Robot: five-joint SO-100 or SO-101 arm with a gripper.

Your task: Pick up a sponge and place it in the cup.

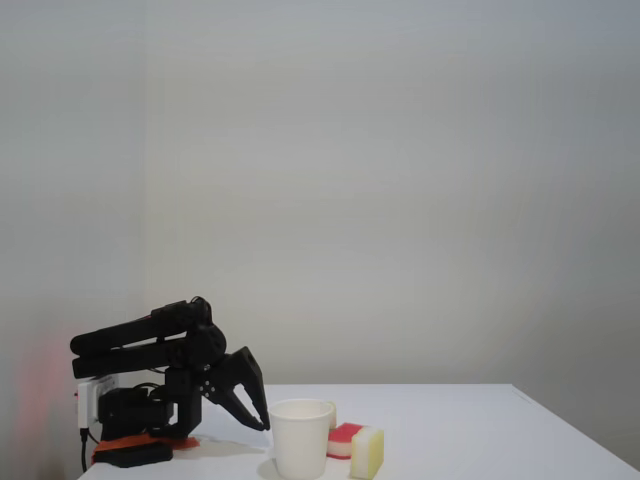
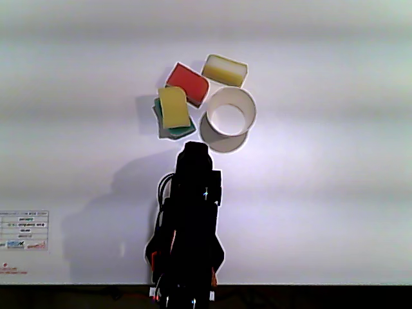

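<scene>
In the other view, the pale yellow sponge (image 2: 174,105) lies on a green piece at the upper left of the cup. The white paper cup (image 2: 228,116) stands upright and looks empty; the fixed view shows the cup (image 1: 301,437) near the table's front. My black gripper (image 1: 264,424) hangs tip-down just left of the cup, a little above the table, its fingertips together and holding nothing. From above, the gripper (image 2: 196,149) sits just below the cup and the sponge, touching neither.
A red-topped sponge (image 2: 187,84) and a thicker cream-yellow block (image 2: 224,69) lie beyond the cup; in the fixed view the red sponge (image 1: 345,440) and the block (image 1: 367,452) sit to the cup's right. The arm's base (image 1: 135,415) stands at the left. A label (image 2: 24,232) is stuck to the table.
</scene>
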